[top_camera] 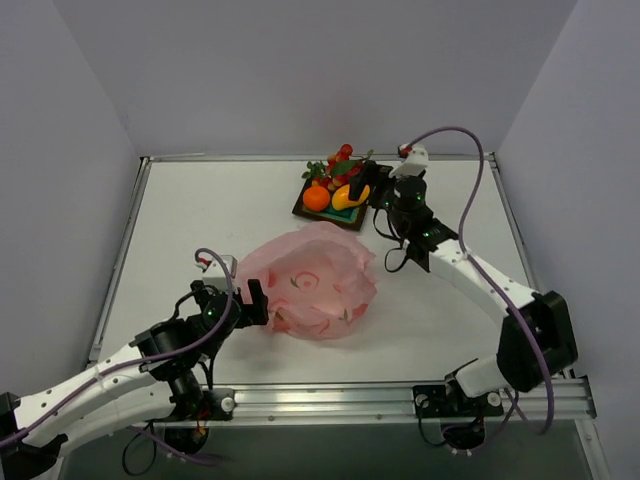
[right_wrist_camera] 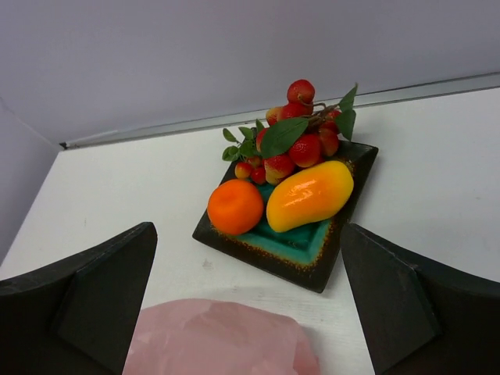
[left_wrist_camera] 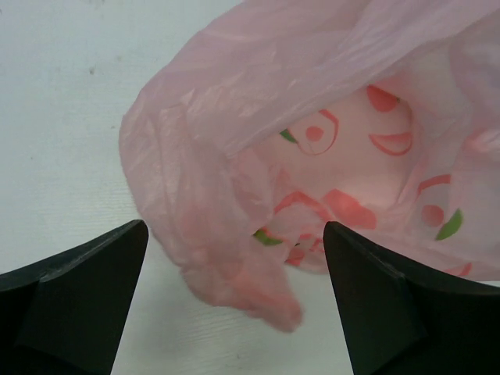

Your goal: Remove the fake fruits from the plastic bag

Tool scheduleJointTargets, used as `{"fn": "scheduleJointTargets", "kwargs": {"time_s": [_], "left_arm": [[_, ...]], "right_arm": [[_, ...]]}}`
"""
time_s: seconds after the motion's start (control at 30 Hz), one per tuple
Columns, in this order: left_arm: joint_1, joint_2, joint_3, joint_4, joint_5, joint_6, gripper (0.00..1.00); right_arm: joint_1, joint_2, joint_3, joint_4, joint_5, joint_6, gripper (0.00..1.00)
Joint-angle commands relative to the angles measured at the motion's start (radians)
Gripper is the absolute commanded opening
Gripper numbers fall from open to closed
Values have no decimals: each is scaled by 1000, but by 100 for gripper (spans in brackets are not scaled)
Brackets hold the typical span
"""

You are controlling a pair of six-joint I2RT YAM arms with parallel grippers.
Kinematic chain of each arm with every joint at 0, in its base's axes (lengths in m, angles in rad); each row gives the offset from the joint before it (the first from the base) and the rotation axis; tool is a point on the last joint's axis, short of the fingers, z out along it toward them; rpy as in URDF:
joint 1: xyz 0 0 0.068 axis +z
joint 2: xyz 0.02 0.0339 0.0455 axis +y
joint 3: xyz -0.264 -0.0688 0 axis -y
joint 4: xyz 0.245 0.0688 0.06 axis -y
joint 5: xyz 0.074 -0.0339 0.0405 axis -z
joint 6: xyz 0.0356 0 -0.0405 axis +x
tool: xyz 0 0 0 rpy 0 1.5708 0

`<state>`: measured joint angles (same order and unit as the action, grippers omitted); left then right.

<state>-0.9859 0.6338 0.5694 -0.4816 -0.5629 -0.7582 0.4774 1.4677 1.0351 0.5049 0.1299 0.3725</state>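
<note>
The pink plastic bag [top_camera: 315, 280] lies crumpled in the middle of the table, and no fruit shows inside it. It covers much of the left wrist view [left_wrist_camera: 312, 141], its mouth toward the camera. The orange [right_wrist_camera: 235, 207], the mango [right_wrist_camera: 310, 195] and the red pieces with green leaves [right_wrist_camera: 293, 137] lie on the teal plate [right_wrist_camera: 308, 242] at the back; the plate also shows in the top view [top_camera: 335, 212]. My left gripper [top_camera: 255, 302] is open, a fold of the bag's edge between its fingers, not pinched. My right gripper [top_camera: 372, 190] is open and empty just right of the plate.
Grey walls enclose the table on three sides. A metal rail [top_camera: 350, 400] runs along the near edge between the arm bases. A corner of the bag [right_wrist_camera: 215, 340] shows at the bottom of the right wrist view.
</note>
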Motion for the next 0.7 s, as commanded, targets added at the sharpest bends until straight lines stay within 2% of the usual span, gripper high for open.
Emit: {"fn": "scheduleJointTargets", "kwargs": {"time_s": [0.0, 0.2, 0.37, 0.67], "left_arm": [[4, -45, 165, -27, -11, 101, 94], [6, -132, 296, -144, -81, 175, 94], [6, -204, 368, -163, -94, 256, 94], [4, -241, 491, -255, -159, 322, 94]], "right_arm": [[-2, -179, -65, -14, 111, 81, 100], [-8, -499, -181, -143, 230, 95, 100], [-14, -719, -227, -284, 313, 46, 100], [-17, -877, -267, -436, 349, 43, 100]]}}
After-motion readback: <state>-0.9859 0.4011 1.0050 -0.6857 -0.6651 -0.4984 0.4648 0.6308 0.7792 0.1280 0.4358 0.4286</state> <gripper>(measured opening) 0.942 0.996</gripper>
